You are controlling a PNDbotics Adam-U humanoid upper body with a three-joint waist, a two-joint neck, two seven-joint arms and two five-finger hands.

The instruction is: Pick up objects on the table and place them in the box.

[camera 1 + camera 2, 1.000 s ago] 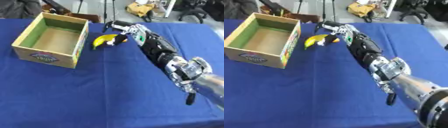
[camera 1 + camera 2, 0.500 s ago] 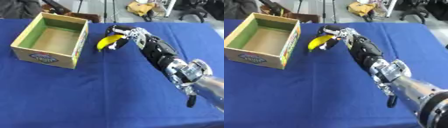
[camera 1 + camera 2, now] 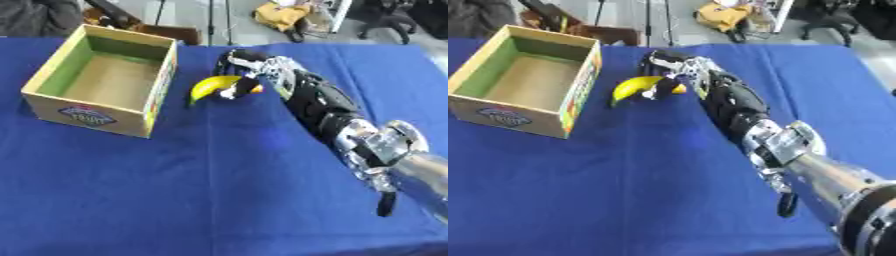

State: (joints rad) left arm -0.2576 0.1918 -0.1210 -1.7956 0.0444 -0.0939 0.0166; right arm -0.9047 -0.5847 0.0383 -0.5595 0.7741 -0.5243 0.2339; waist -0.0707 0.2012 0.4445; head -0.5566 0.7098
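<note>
Cardboard box (image 3: 103, 86) sits at approx 10 o'clock on the blue counter (image 3: 175, 190), open top, green inner walls, brown floor, nothing visible inside. A printed label shows on its near face.

Just right of the box, at approx 12 o'clock, a yellow banana (image 3: 210, 86) lies w/ its tip pointing down-left toward the box's right wall; close to that wall but apart from it. It looks to rest on the cloth, though the blur makes that hard to confirm.

Right hand (image 3: 248, 70) is clamped on the banana's right end: dark fingers curled round it from above, thumb side underneath. A small orange patch shows at the banana's right end beside the fingers.

From the hand the black forearm (image 3: 732, 102) runs down-right toward 4 o'clock, to a silver joint (image 3: 385, 145) and then a silver-grey upper arm at the lower-right corner. A short black strap or cable (image 3: 383, 202) dangles below the joint.

Left hand shows in neither view.
</note>
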